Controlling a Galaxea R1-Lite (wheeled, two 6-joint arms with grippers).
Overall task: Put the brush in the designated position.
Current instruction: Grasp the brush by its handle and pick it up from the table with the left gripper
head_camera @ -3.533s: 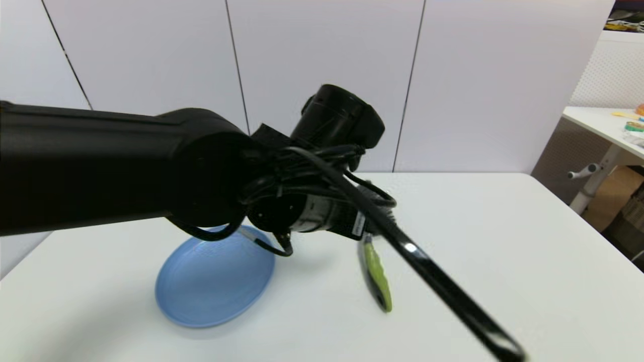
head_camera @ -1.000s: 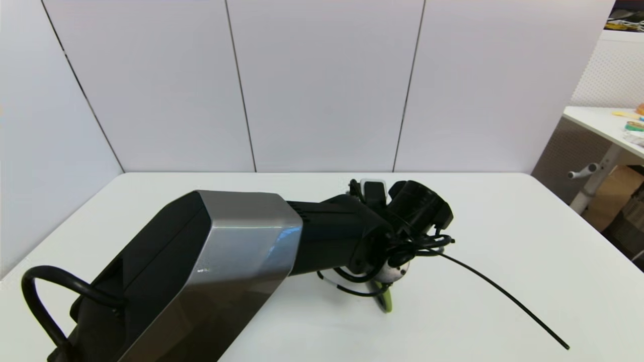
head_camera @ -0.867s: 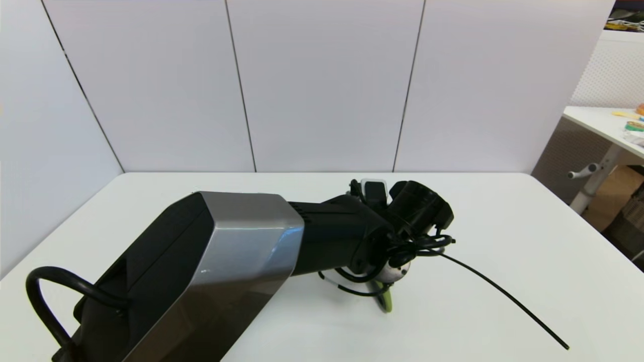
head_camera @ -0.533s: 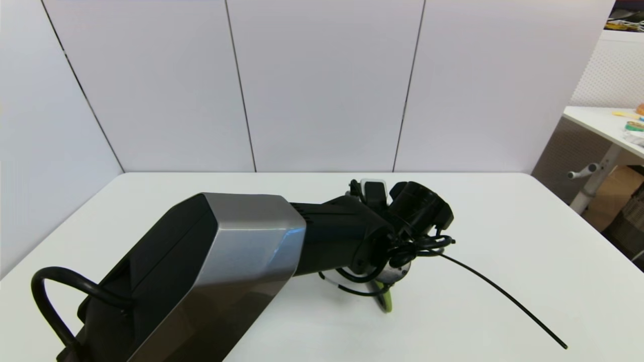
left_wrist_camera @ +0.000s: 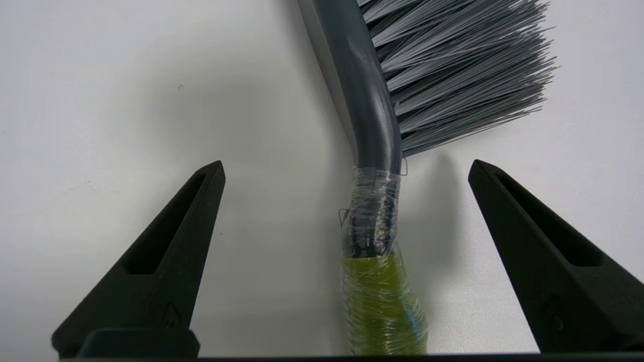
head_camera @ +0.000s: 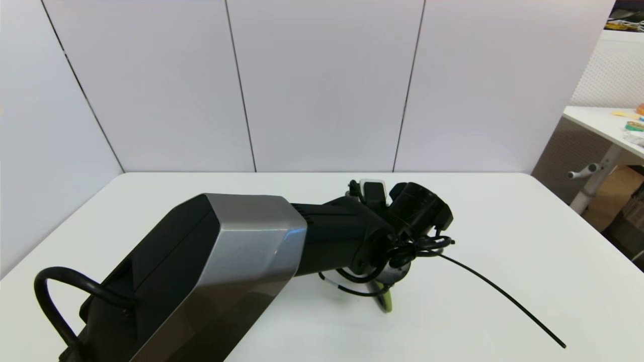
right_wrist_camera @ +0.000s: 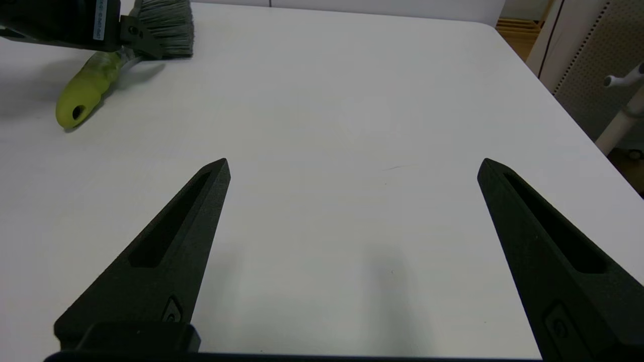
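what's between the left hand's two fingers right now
The brush lies between the open left hand's fingers, its wrapped neck on the white table, touching neither finger; the left wrist view shows it.

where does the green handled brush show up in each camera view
Head view: brush, only its green handle tip shows beneath the left arm's wrist.
Left wrist view: brush lies between the open left pincer fingers.
Right wrist view: brush far corner.
Shared landmark: its green handle.

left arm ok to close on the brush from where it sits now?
Probably yes. The left gripper is open and straddles the brush at the wrapped neck between handle and bristles; nothing lies between its fingers and the brush, which rests on the white table.
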